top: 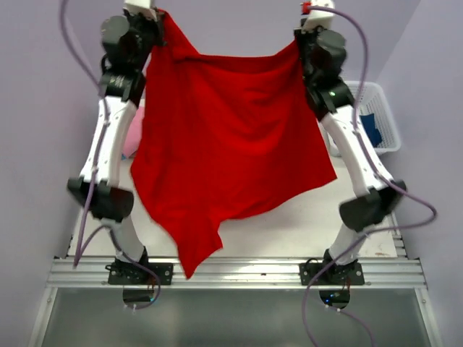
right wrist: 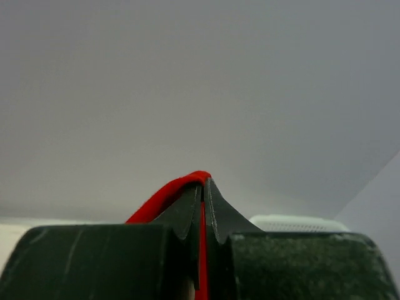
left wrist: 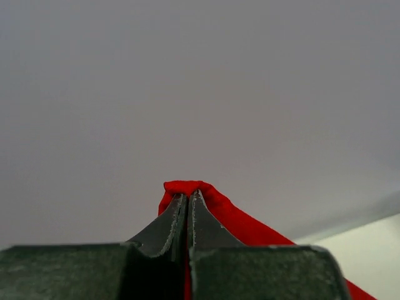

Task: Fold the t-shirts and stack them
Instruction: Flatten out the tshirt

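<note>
A bright red t-shirt [top: 231,137] hangs spread out high above the table, held up by both arms. My left gripper [top: 152,14] is shut on its upper left corner, and red cloth [left wrist: 187,187] bulges over the closed tips [left wrist: 187,195]. My right gripper [top: 307,18] is shut on the upper right corner, with a red fold [right wrist: 178,190] pinched between its tips [right wrist: 204,182]. The shirt's lowest point [top: 192,267] dangles down to the front rail. A pink t-shirt [top: 134,137] lies on the table behind the left arm, mostly hidden.
A white mesh basket [top: 376,116] stands at the table's right edge with dark blue cloth [top: 370,129] inside; its rim [right wrist: 294,222] shows in the right wrist view. The white table [top: 304,224] shows below the hanging shirt. Grey walls surround the cell.
</note>
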Controlling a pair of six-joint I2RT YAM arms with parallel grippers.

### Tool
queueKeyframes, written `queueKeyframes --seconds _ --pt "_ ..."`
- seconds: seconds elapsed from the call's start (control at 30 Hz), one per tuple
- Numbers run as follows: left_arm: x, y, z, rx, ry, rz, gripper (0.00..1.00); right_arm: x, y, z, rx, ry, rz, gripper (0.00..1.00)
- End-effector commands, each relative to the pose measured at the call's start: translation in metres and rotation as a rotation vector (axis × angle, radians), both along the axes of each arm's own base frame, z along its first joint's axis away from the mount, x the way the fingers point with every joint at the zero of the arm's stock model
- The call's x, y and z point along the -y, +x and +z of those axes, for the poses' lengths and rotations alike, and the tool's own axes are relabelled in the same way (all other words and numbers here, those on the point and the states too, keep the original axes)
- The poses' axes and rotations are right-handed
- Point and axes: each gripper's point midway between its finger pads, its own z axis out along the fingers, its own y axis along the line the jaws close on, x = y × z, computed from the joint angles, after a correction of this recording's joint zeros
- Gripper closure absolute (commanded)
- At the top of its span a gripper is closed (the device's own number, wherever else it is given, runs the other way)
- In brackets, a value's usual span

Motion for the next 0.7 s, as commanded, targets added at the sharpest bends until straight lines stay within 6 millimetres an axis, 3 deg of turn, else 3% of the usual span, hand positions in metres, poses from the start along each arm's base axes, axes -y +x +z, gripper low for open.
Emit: queueKeyframes --seconds 0.0,0.03,0.07,0.1,0.17,0.2,0.23,0.3,0.33,0.37,0.4,0.43,0.47,0.5,0.53,0.57,0.63,0.67 --pt "-0.024 0.076 -0.06 -0.148 -0.026 0.03 1.0 0.005 0.041 -0.026 -0.098 0.041 -0.012 1.0" --pt "-0.026 0.081 -0.059 -0.139 -0.041 0.036 1.0 0.002 0.058 -0.023 -0.082 0.047 -0.019 1.0" --pt "-0.027 0.084 -0.054 -0.112 -0.042 0.036 1.0 0.003 0.059 -0.017 -0.07 0.05 -0.026 1.0" --pt "-0.025 0.074 -0.037 -0.074 -0.043 0.03 1.0 0.003 0.06 -0.01 -0.055 0.047 -0.026 1.0" --pt "-0.028 0.055 -0.007 0.016 -0.011 0.064 1.0 0.011 0.038 0.025 0.028 0.056 -0.033 1.0" --pt "-0.02 0.031 0.01 0.056 0.024 0.068 1.0 0.014 0.027 0.046 0.103 0.076 -0.03 1.0" --pt "-0.021 0.018 0.024 0.099 0.024 0.088 1.0 0.023 0.006 0.055 0.125 0.081 -0.032 1.0" --pt "-0.019 -0.014 0.03 0.108 0.02 0.085 1.0 0.03 -0.015 0.066 0.174 0.088 -0.03 1.0" --pt "-0.021 -0.025 0.037 0.142 0.003 0.09 1.0 0.028 -0.016 0.045 0.14 0.076 -0.025 1.0" --pt "-0.024 -0.032 0.033 0.14 -0.004 0.096 1.0 0.037 -0.038 0.058 0.174 0.081 -0.03 1.0" --pt "-0.025 -0.044 0.014 0.106 -0.016 0.09 1.0 0.037 -0.037 0.038 0.135 0.066 -0.033 1.0" --pt "-0.031 -0.047 0.004 0.089 -0.034 0.118 1.0 0.04 -0.041 0.031 0.121 0.055 -0.043 1.0" --pt "-0.034 -0.051 -0.021 0.043 -0.035 0.129 1.0 0.042 -0.049 0.028 0.111 0.049 -0.041 1.0" --pt "-0.035 -0.051 -0.037 0.008 -0.052 0.135 1.0 0.044 -0.042 -0.002 0.04 0.027 -0.06 1.0" --pt "-0.037 -0.05 -0.054 -0.026 -0.057 0.146 1.0 0.045 -0.04 -0.018 0.003 0.01 -0.071 1.0" --pt "-0.039 -0.048 -0.093 -0.1 -0.05 0.156 1.0 0.047 -0.035 -0.052 -0.075 -0.013 -0.087 1.0" --pt "-0.04 -0.045 -0.133 -0.18 -0.086 0.17 1.0 0.044 -0.026 -0.096 -0.18 -0.029 -0.091 1.0" --pt "-0.042 -0.042 -0.177 -0.27 -0.1 0.181 1.0 0.043 -0.023 -0.124 -0.256 -0.039 -0.093 1.0"
